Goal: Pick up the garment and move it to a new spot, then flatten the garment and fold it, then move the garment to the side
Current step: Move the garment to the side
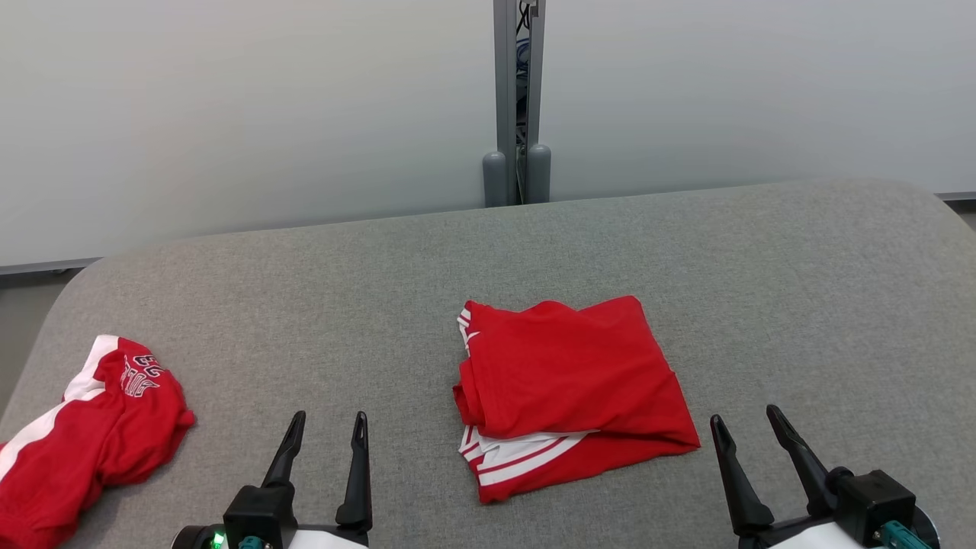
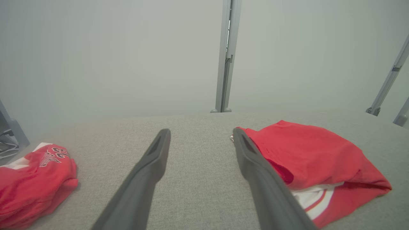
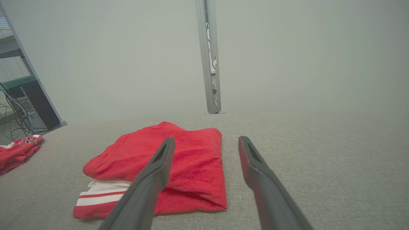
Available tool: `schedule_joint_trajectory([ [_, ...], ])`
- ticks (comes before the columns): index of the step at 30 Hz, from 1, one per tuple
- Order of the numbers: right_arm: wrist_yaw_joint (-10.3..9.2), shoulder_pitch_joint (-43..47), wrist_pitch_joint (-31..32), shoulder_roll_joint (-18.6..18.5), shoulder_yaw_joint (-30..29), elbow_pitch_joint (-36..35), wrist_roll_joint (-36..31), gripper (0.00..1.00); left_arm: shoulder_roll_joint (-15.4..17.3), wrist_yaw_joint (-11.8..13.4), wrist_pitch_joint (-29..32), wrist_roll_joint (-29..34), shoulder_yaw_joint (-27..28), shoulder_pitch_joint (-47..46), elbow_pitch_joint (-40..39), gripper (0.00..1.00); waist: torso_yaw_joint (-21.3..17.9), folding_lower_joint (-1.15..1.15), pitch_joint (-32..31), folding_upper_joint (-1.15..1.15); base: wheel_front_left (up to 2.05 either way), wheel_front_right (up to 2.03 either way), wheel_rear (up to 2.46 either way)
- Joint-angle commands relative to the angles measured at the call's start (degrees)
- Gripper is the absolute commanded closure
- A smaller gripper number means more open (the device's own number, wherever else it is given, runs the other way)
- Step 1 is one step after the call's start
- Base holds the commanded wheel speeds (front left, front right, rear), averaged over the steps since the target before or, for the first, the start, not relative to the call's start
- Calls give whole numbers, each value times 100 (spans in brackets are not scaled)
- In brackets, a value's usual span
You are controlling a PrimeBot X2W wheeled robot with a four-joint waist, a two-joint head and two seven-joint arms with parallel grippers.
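My left pincer (image 1: 329,418) and right pincer (image 1: 743,415) both stand open and empty at the near edge of the table (image 1: 762,267). The folded red garment (image 1: 564,381) lies between them, closer to the right one. A crumpled jersey (image 1: 99,427) lies at the left.

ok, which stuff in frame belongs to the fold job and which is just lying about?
Job: folded red garment, centre, probably next to go aside; left pincer and right pincer, both open and empty.
Lying about: crumpled red jersey at far left; grey table; metal post behind it.
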Motion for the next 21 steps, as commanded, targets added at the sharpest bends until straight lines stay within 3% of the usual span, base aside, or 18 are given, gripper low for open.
schedule_joint_trajectory([
  [1, -2, -42, -34, -11, -24, 18, 49, 0, 14, -19, -23, 44, 9, -50, 10, 0, 10, 0, -10, 0, 0, 0, 0],
  [14, -2, -336, -35, 13, -211, 629, 437, 0, 13, -53, -23, 37, -140, -54, -15, 0, 129, 0, 9, 0, 0, 0, 0],
  [21, -2, -1094, -34, 12, -178, 1794, 990, 0, 16, -85, -23, 81, -261, -132, 74, 0, 316, 0, 215, 0, 0, 0, 0],
])
